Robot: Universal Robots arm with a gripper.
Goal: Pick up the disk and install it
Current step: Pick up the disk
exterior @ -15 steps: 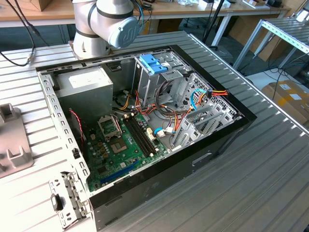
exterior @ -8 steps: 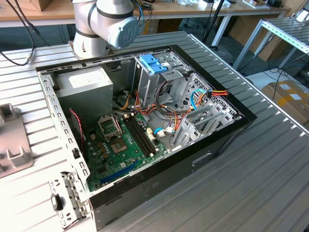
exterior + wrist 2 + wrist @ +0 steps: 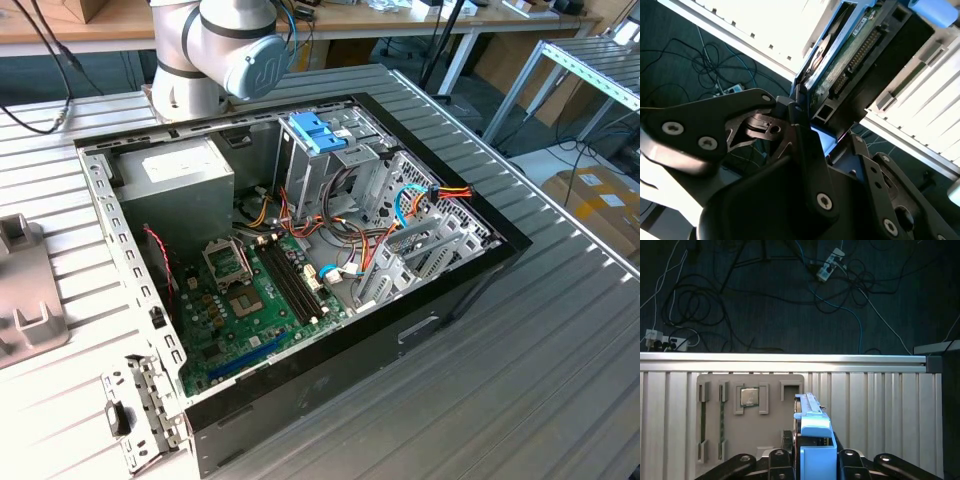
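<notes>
Second wrist view shows the dark metal gripper clamped on the flat dark hard disk with bright blue plastic rails above the pale ribbed table; we judge it rigid, weighty, shock-sensitive, best gripped by its rails.

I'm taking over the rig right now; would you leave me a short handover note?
Gripper: shut on the disk, held edge-on in both wrist views.
Disk: by the grey fixture on the slatted table, outside the computer case.
Done: disk gripped.
Left: installing it in the case.
</notes>
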